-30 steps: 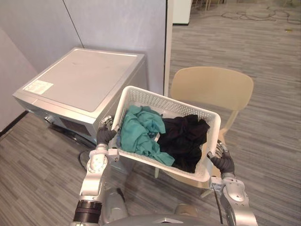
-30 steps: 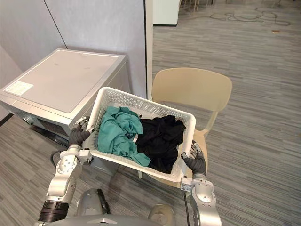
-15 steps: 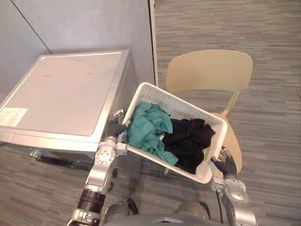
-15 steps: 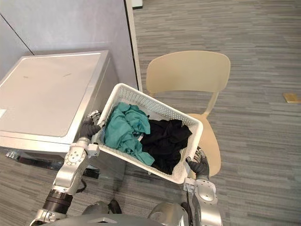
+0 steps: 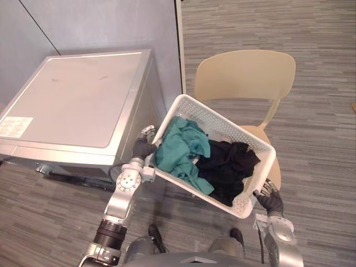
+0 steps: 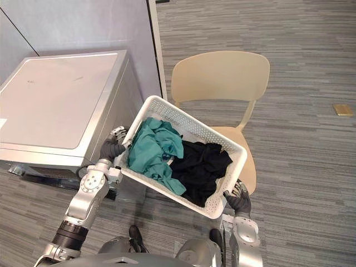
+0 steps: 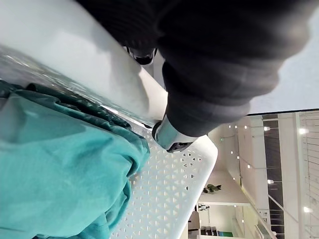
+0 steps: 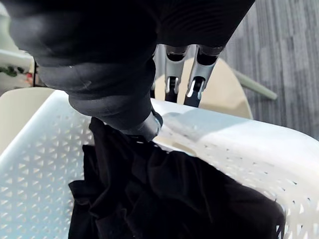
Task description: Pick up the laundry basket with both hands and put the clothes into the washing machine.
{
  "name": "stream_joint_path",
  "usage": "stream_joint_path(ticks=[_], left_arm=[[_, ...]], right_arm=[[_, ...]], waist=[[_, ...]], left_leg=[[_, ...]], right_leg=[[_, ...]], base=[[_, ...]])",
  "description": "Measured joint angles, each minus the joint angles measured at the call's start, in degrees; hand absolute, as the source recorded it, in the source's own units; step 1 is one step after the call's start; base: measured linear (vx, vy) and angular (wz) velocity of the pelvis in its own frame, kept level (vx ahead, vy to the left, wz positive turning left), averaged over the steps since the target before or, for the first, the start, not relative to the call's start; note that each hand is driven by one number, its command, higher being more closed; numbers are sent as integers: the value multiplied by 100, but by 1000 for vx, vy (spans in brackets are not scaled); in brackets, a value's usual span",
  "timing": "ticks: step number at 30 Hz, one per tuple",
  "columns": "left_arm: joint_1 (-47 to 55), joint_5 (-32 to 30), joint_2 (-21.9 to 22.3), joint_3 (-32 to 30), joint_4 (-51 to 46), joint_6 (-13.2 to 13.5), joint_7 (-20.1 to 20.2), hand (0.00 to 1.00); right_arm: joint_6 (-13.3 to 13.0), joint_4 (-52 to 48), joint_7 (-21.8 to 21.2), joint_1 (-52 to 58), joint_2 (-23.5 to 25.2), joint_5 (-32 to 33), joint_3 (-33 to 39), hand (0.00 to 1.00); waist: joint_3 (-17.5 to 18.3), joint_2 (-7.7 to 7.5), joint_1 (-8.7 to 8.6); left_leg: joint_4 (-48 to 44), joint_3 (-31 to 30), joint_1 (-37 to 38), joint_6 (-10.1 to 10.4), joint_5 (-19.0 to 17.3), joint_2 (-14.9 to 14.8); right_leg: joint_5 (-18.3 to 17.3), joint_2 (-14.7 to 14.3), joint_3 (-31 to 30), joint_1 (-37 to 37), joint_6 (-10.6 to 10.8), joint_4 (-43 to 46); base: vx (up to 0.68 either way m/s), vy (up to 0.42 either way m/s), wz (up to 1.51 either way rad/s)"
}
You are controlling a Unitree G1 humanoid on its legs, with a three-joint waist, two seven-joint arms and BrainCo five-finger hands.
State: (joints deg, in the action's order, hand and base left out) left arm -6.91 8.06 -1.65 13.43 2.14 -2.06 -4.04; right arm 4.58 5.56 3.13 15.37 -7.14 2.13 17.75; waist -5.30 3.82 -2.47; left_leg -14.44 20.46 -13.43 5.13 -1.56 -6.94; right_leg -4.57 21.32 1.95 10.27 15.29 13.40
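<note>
Turning in on the washing machine (image 5: 78, 100) now, squarer at the left than a second ago, though with the whole view swung round, so reading that as the head turning, not the machine moving. Gripping the basket's left end with the left hand (image 5: 143, 147), thumb hooked inside the mesh wall and fingers curled underneath, right up beside the machine's front corner. Carrying the laundry basket (image 5: 229, 125) clear in the air and more skewed than before, left end beside the machine, right end lowering over the chair. Keeping the teal garment (image 5: 181, 147) heaped at the left end and the black garment (image 5: 228, 167) at the right, both well inside, nothing spilled. Clamping the right end with the right hand (image 5: 270, 197), thumb pressed on top of the rim, fingers wrapped down the outside. Showing less of the chair (image 5: 245, 75) seat past the basket's right end than a second ago. Looks like the lift is done and the carry across well under way, with the unloading not yet begun. Can't see the machine's front or door from up here, tucked under its own top, so can't tell open from closed; can't make out much of the right hand's fingers below the rim in the head views either
</note>
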Motion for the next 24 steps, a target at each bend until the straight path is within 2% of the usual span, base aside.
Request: stream_joint_path(ticks=[6, 11, 13, 18, 24], left_arm=[[7, 301, 14, 205, 7, -2, 80, 100], [-364, 580, 95, 508, 554, -1, 0, 100], [-641, 709, 130, 635, 891, -1, -114, 100], [-1614, 1213, 337, 897, 1953, -8, -513, 100], [-2408, 1679, 728, 963, 2965, -11, -1053, 100]], right_arm=[[1, 11, 122, -84, 45, -28, 278, 100], [33, 291, 537, -519, 73, -24, 635, 100], [47, 344, 717, -649, 74, 12, 751, 100], [95, 341, 1253, -1129, 17, 106, 1089, 100], [287, 331, 1960, -1799, -94, 287, 1400, 100]], waist=[[-51, -84, -52], [-152, -223, -81], [-232, -305, -94], [-772, -530, -104], [-1144, -606, -85]], left_leg=[[-7, -48, -288, -50, 95, 2], [-34, -98, -487, -92, 183, -3], [-34, -87, -555, -94, 213, -16], [88, 19, -674, -51, 321, -81], [56, 29, -824, -108, 442, -166]], right_leg=[[96, -9, 48, 217, -17, -48], [130, -24, 55, 380, -16, 7], [134, -37, 53, 471, -18, 56], [177, -85, -1, 765, -64, 199], [231, -153, -19, 955, -45, 308]], base=[[-1, 1, 6], [-36, 6, 6], [-68, 7, 4], [-90, -2, -4], [-6, -1, 0]])
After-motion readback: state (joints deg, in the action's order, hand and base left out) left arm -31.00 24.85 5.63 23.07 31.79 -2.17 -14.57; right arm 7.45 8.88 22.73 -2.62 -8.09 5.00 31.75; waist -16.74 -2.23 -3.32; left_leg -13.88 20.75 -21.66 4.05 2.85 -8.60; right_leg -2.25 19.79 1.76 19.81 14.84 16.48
